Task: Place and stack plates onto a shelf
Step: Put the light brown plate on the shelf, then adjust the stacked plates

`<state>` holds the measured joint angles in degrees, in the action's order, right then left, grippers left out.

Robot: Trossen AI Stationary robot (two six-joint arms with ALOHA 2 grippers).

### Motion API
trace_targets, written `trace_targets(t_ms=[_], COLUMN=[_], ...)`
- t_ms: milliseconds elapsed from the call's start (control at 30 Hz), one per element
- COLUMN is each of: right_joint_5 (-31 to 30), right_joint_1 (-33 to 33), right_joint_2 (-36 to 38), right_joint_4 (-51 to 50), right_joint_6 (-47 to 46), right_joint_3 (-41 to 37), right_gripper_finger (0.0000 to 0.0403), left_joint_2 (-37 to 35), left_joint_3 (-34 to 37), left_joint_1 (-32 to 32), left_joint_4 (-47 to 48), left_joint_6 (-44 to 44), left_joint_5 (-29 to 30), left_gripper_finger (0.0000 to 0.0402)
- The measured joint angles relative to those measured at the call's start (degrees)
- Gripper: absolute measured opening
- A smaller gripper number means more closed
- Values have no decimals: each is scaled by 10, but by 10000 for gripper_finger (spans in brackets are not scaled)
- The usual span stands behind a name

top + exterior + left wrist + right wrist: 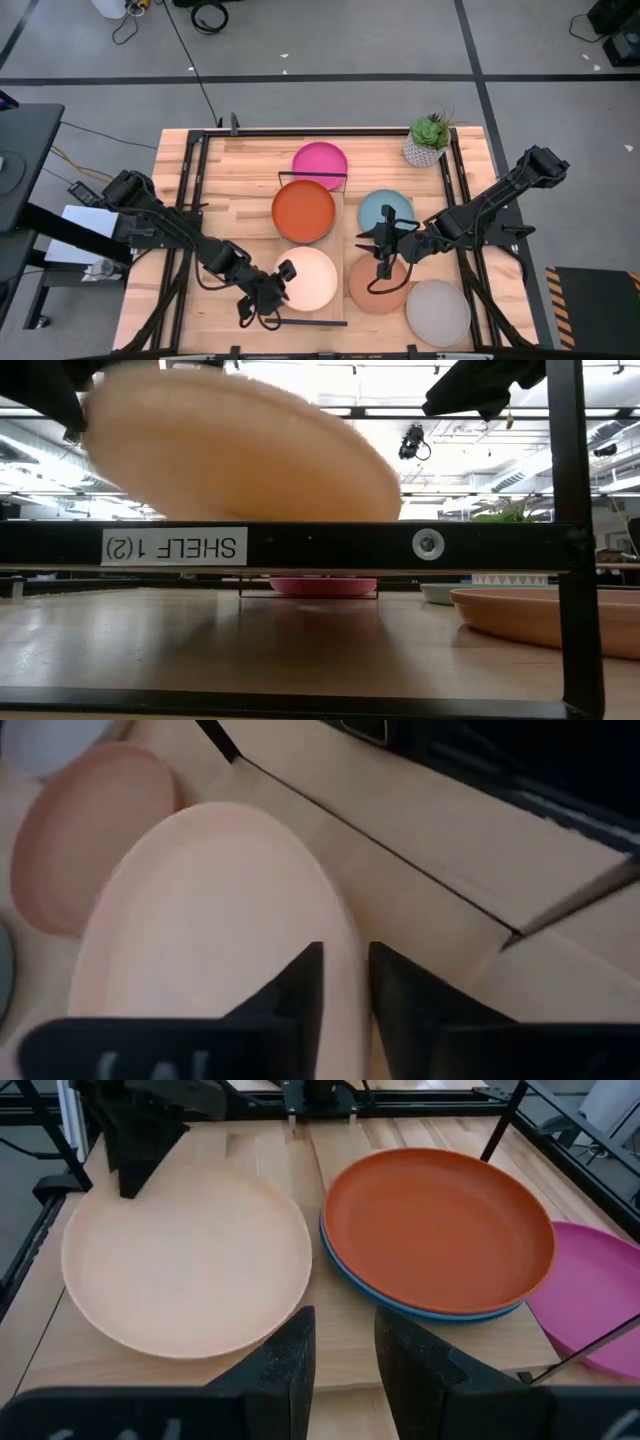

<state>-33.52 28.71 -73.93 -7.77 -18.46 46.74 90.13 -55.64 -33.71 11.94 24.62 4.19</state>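
Note:
The cream-pink plate is in my left gripper, which is opening to let it go over the near end of the shelf, a light-wood board with black rails. In the low view the plate is tilted above the shelf's labelled rail. An orange-red plate lies on a blue one on the shelf. My right gripper hovers open between the light blue plate and the terracotta-peach plate, touching nothing. The magenta plate lies at the shelf's far end. My left gripper is around the cream-pink plate's rim on its left side, one finger on the upper face and one below. The fingers come steeply down from the table's left. The plate is tilted; the rail hides its lower edge in the low view.
A grey plate lies on the tabletop near the near right corner. A white pot with a green plant stands at the far right. Black frame bars run along the table's left and right sides.

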Motion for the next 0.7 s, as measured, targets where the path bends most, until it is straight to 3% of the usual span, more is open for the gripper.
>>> trace_targets(t_ms=[300, 500, 600, 700], right_joint_5=[0, 0, 1, 6], right_joint_1=[0, 0, -3, -15], right_joint_2=[0, 0, 0, 0], right_joint_4=[0, 21, 80, 137], right_joint_6=[0, 2, 5, 2], right_joint_3=[0, -16, -53, -93], right_gripper_finger=[112, 112, 112, 112], left_joint_2=[-2, -29, -49, -78], left_joint_3=[0, 1, 29, 81], left_joint_1=[3, 11, 15, 14], left_joint_4=[-44, 87, 92, 93], left_joint_6=[-36, -128, -166, -186], left_joint_5=[13, 36, 40, 87], left_gripper_finger=[163, 160, 150, 140])
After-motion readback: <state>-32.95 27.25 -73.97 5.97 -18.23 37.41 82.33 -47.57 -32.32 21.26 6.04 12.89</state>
